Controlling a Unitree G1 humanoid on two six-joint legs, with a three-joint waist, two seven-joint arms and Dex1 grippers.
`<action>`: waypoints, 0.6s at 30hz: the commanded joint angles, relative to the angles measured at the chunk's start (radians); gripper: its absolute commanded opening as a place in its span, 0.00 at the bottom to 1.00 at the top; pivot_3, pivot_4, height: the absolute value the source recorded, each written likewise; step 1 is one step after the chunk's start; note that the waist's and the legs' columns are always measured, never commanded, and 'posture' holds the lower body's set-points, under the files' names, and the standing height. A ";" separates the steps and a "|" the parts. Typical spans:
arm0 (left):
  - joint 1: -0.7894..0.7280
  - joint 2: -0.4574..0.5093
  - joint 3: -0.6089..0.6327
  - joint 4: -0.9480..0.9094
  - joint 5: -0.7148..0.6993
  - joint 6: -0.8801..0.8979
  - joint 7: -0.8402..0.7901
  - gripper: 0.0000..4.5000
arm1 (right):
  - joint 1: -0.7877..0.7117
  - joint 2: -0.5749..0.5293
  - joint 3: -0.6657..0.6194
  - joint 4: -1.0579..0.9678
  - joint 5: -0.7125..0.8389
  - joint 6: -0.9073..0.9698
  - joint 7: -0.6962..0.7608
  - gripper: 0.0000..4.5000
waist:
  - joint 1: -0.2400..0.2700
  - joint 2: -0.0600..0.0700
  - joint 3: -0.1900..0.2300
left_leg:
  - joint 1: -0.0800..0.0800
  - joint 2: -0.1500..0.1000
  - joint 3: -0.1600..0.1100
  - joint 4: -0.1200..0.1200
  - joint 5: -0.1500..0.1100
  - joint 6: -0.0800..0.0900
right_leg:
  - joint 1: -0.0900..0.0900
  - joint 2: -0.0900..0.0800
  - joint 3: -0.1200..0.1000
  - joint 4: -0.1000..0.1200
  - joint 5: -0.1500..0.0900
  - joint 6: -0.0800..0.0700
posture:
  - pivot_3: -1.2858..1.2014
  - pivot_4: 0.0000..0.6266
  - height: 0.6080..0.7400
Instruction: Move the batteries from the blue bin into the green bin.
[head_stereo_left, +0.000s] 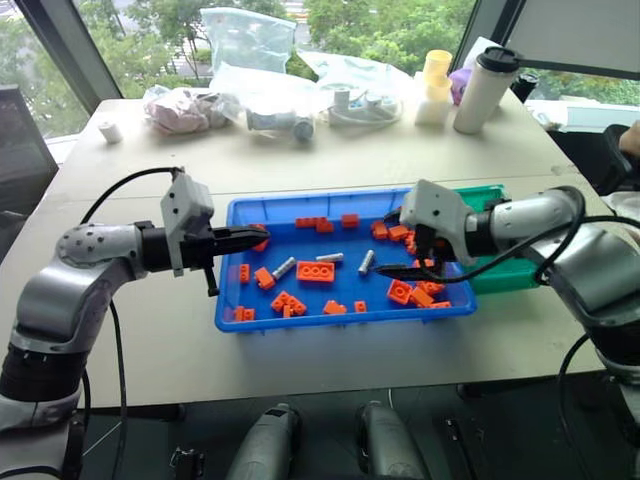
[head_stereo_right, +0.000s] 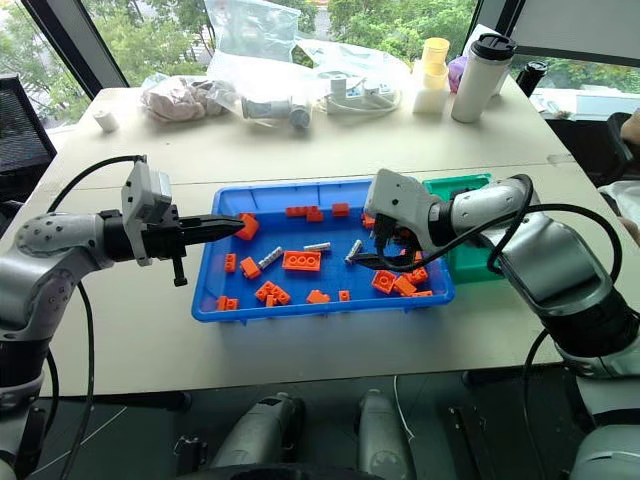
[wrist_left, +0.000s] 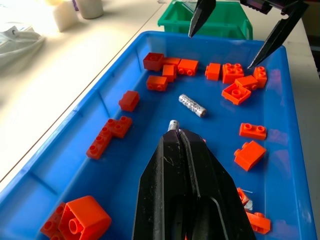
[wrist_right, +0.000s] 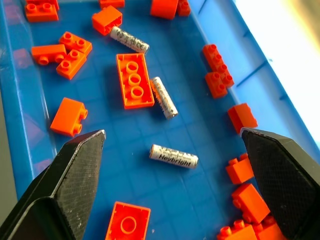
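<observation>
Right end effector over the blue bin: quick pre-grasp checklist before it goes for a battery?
1. Right end effector open: ok, fingers spread wide.
2. Target between the fingers: ok, nearest battery lies flat between them in the right wrist view.
3. Room around the target: ok, no orange bricks touch it.
4. All three batteries in the blue bin: ok, none moved yet.
5. Left end effector out of the way: ok, shut, at the bin's left end.
6. Green bin has room: ok, free space shows past the arm.

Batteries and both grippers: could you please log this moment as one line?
batteries: three loose in blue bin | green bin: none seen | right gripper: open over one | left gripper: shut, empty
</observation>
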 joint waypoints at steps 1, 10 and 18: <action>-0.007 0.006 0.037 -0.015 -0.011 -0.009 0.006 0.00 | -0.077 0.057 0.049 0.064 -0.052 -0.064 0.032 0.99 | -0.001 0.000 0.000 | 0.000 0.000 0.000 0.000 0.000 0.000 | 0.000 0.000 0.000 0.000 0.000 0.000 | 0.52 0.24 1.00; -0.002 0.019 0.064 -0.040 -0.016 0.010 0.026 0.00 | -0.286 0.419 0.263 0.540 -0.224 -0.322 0.129 0.99 | -0.022 0.000 0.000 | 0.000 0.000 -0.001 -0.002 0.004 -0.007 | -0.002 0.001 0.000 0.000 0.000 0.000 | 0.52 0.24 1.00; 0.045 0.029 0.096 -0.112 -0.036 0.047 0.074 0.00 | -0.381 0.617 0.304 0.940 -0.364 -0.557 0.139 0.99 | -0.026 0.000 0.000 | 0.000 0.000 -0.002 -0.002 0.004 -0.008 | -0.002 0.001 0.000 0.001 0.000 0.000 | 0.52 0.24 1.00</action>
